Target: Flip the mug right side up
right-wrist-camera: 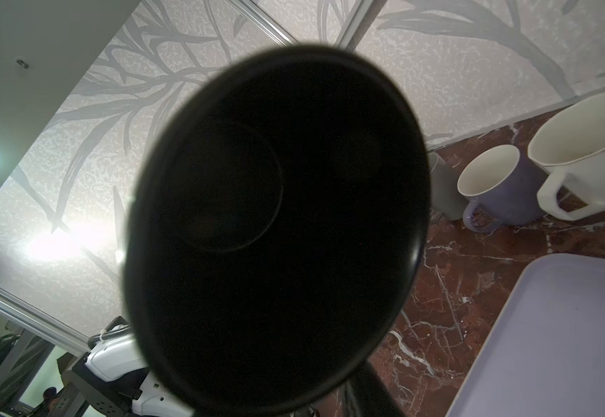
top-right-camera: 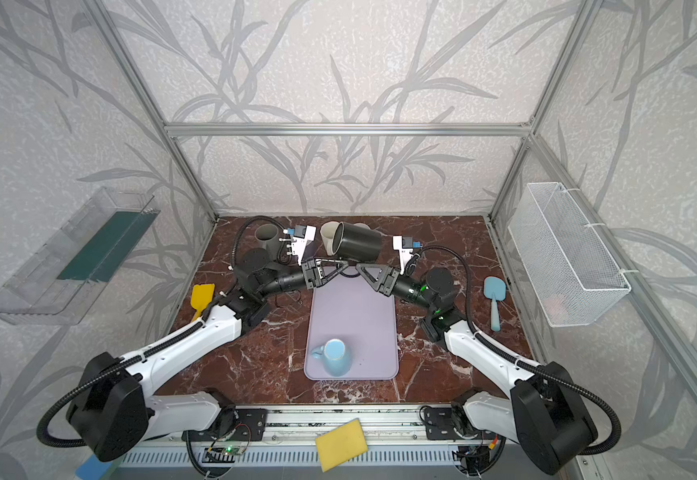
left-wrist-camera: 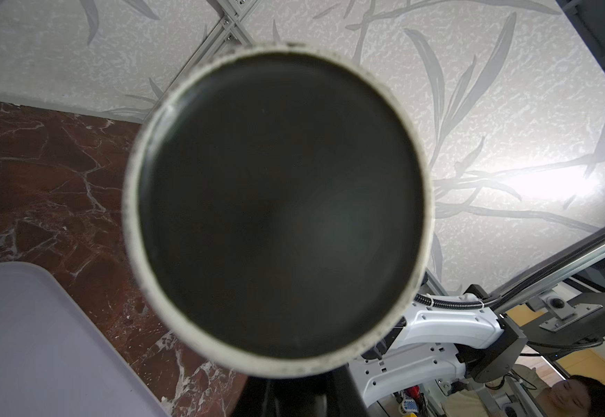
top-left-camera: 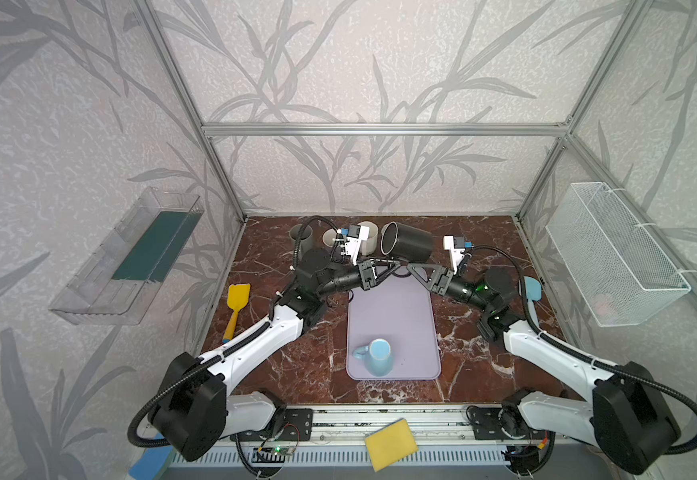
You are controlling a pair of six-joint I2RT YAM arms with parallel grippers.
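Soft, even white light fills both top views, with faint shadows on the red-brown marble tabletop (top-left-camera: pixel 297 365). The aluminium frame bars (top-left-camera: pixel 179 83) bow at the edges. On the wrist cameras, the matte black cylindrical mug (left-wrist-camera: pixel 279 209) looms badly out of focus, and hot glare blooms on the leaf-patterned wallpaper (left-wrist-camera: pixel 546 184).

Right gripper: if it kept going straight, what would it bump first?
Likely the left gripper: the right gripper is nearly tip to tip with it, by the tilted black mug; depth unclear.
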